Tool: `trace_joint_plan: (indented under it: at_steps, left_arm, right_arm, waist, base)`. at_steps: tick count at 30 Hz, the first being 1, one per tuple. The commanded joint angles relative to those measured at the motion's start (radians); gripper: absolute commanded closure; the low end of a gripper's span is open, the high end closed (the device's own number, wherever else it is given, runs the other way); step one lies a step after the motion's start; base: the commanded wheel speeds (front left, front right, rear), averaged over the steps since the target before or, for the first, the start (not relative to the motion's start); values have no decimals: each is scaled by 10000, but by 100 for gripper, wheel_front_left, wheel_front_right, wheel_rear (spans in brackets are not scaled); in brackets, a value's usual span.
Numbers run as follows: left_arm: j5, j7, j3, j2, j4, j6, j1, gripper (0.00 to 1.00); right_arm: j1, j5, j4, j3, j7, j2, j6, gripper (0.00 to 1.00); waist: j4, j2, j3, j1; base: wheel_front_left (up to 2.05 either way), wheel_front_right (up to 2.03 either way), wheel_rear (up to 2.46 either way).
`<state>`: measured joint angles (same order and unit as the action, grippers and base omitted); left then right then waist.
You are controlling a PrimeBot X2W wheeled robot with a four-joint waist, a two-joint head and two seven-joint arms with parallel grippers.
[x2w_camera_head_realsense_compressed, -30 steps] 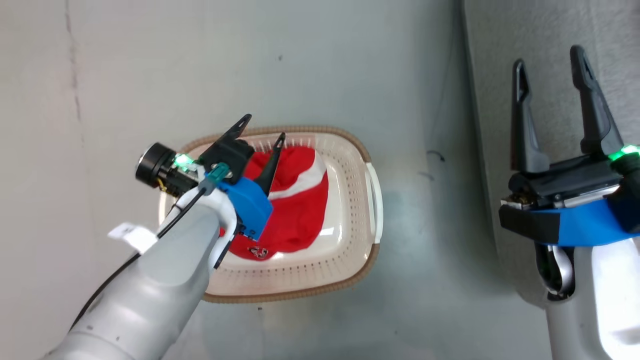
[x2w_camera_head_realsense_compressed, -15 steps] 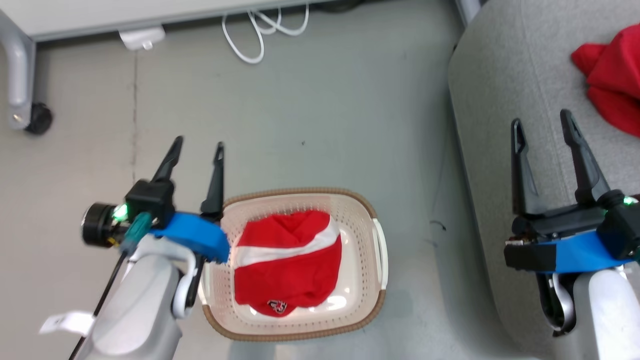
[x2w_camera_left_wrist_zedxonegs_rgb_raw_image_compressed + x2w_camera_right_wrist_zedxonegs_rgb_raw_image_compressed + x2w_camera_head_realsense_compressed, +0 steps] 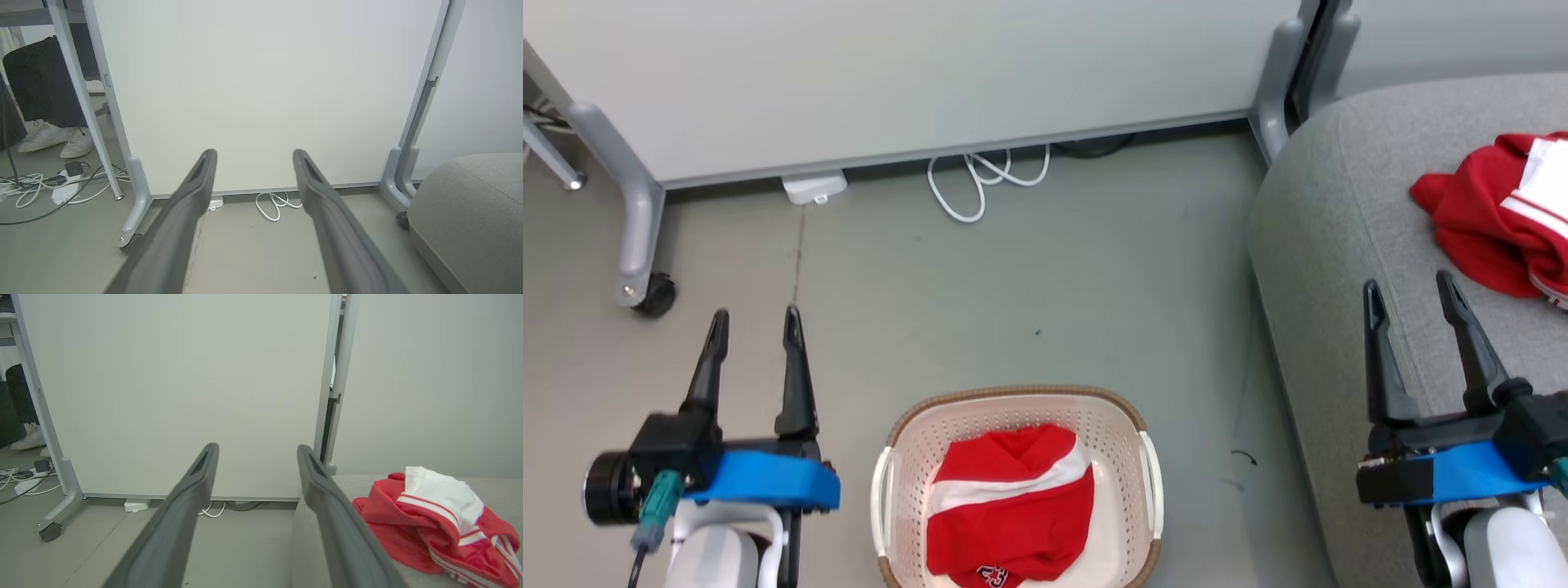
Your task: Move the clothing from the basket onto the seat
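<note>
The left gripper [image 3: 754,314] and the right gripper [image 3: 1408,284] are both spread wide, holding and touching nothing. Between them on the floor [image 3: 1054,269], the basket [image 3: 1013,393] contains a red jersey [image 3: 1013,510]. Farther right, another red garment [image 3: 1478,224] lies on the seat [image 3: 1323,245].

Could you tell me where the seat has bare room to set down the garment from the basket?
The seat is bare along its rounded left edge, between that edge and the red garment heaped at its right. Nearer, the right gripper hangs over it, jaws open. Crowded: around that garment.
</note>
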<state>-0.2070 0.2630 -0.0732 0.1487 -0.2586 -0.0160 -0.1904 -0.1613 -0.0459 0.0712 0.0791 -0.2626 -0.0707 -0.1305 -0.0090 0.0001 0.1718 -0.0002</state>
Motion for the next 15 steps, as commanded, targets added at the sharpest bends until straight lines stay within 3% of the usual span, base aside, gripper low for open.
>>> trace_joint_plan:
  at_steps: [1, 15]
  left_arm:
    - [128, 25, 146, -66, 133, -80, 229, 0]
    - [775, 25, 1201, -654, 789, -630, 1463, 0]
  right_arm:
    - [216, -32, 7, 35, -34, 5, -5, 0]
    - [1007, -69, 21, 287, -34, 169, -5, 0]
  waist:
    - [67, -1, -216, 2]
    - [259, -1, -695, 2]
  base:
    - [0, 0, 0]
    - [0, 0, 0]
